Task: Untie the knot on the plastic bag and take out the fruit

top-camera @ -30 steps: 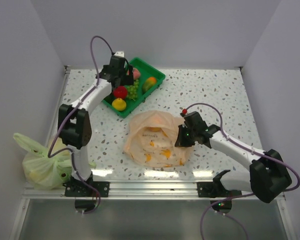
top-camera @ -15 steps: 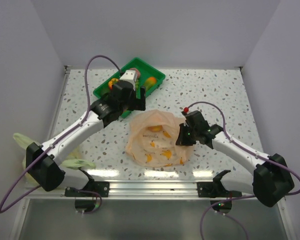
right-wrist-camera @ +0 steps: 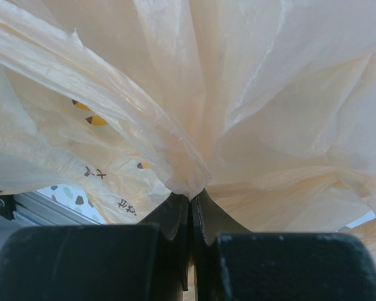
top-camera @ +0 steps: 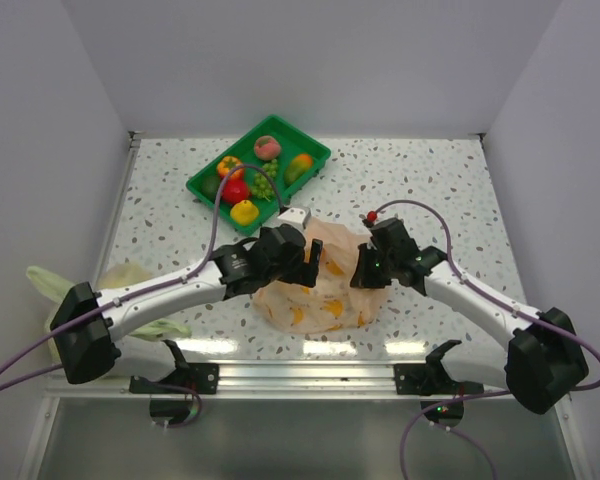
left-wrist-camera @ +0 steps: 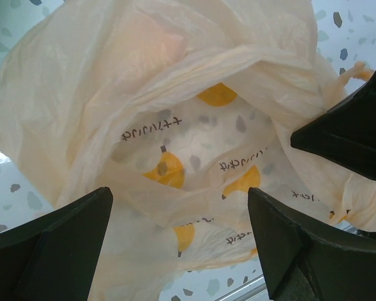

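Observation:
The pale orange plastic bag [top-camera: 325, 295] lies crumpled mid-table, its mouth gaping open; no tied knot shows. My left gripper [top-camera: 308, 262] hovers open over its left side, fingers apart and empty around the open mouth [left-wrist-camera: 178, 200]. My right gripper [top-camera: 362, 272] is shut on a bunched fold of the bag's right edge [right-wrist-camera: 191, 197]. The fruit lies in the green tray [top-camera: 315, 150]: peach-pink [top-camera: 268, 147], red [top-camera: 236, 190], yellow [top-camera: 244, 211], a grape bunch [top-camera: 265, 183] and others. No fruit is clearly visible inside the bag [left-wrist-camera: 175, 144].
A yellow-green bag [top-camera: 130, 275] lies at the left edge, partly hidden by my left arm. The right gripper's body [left-wrist-camera: 351, 138] shows dark at the right of the left wrist view. White walls enclose the table on three sides.
My left arm has swung from the green tray down and right to the pale orange bag. My right gripper has kept its hold on the bag's edge, barely moving.

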You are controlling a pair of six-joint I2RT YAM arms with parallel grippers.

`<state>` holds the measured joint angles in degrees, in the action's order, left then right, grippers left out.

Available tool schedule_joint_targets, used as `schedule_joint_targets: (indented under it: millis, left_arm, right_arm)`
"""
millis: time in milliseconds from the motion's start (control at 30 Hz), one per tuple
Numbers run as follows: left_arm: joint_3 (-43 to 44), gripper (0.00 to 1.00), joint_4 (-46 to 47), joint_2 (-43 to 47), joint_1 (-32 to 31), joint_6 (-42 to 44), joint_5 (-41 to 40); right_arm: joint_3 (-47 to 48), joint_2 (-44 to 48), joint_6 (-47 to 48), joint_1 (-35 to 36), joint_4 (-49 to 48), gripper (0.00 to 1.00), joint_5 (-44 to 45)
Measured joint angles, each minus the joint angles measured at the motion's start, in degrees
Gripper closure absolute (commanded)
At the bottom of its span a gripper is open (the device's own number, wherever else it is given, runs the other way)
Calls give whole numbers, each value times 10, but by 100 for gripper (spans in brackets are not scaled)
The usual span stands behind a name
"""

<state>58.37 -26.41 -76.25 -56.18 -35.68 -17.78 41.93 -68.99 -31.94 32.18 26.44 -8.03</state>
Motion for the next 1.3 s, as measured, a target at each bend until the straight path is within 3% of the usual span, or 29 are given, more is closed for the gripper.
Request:
schedule_joint_targets:
  millis: [300,467,600,1000,1300]
  left_arm:
    - [-40,7,109,-68,-15,-20,-14]
    - [-49,0,170,-115,-15,-26,-57]
    - [-49,0,225,-155,-15,-24,-94]
    - [-45,0,324,-245,-7,-10,-168]
    - [-26,1,384,-291,16,8,-176]
  right_arm:
    - [21,0,-3,0,4,100,-2]
    - [22,2,-12,0,9,100,-8]
    - [24,6,-20,0,17,100,-20]
    - [25,23,-37,0,20,100,-67]
    - [24,28,-37,1,20,100,-85]
